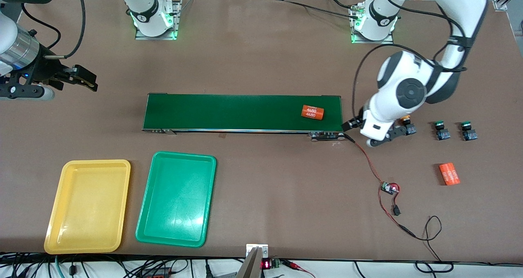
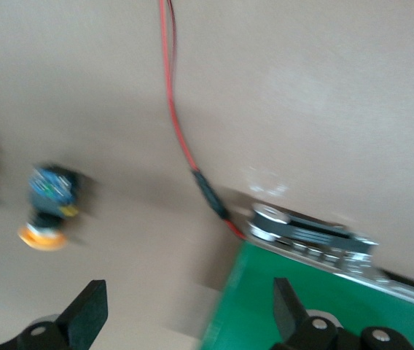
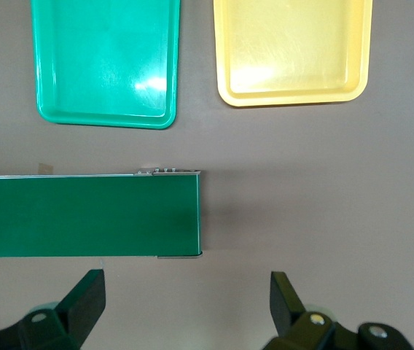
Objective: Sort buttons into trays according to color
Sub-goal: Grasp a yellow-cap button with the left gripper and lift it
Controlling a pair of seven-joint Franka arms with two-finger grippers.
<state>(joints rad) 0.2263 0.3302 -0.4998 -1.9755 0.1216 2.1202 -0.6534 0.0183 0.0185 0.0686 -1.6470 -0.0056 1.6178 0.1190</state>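
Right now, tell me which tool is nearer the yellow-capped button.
Left. The left tool is open right beside the yellow-capped button, at the belt's end. The right tool waits open at the right arm's end of the table.

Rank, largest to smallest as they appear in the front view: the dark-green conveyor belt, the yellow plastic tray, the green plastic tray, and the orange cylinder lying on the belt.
1. Dark-green conveyor belt, the longest.
2-3. Yellow plastic tray and green plastic tray: they look about alike, so no ranking between them.
4. Orange cylinder with white numerals, far smaller.
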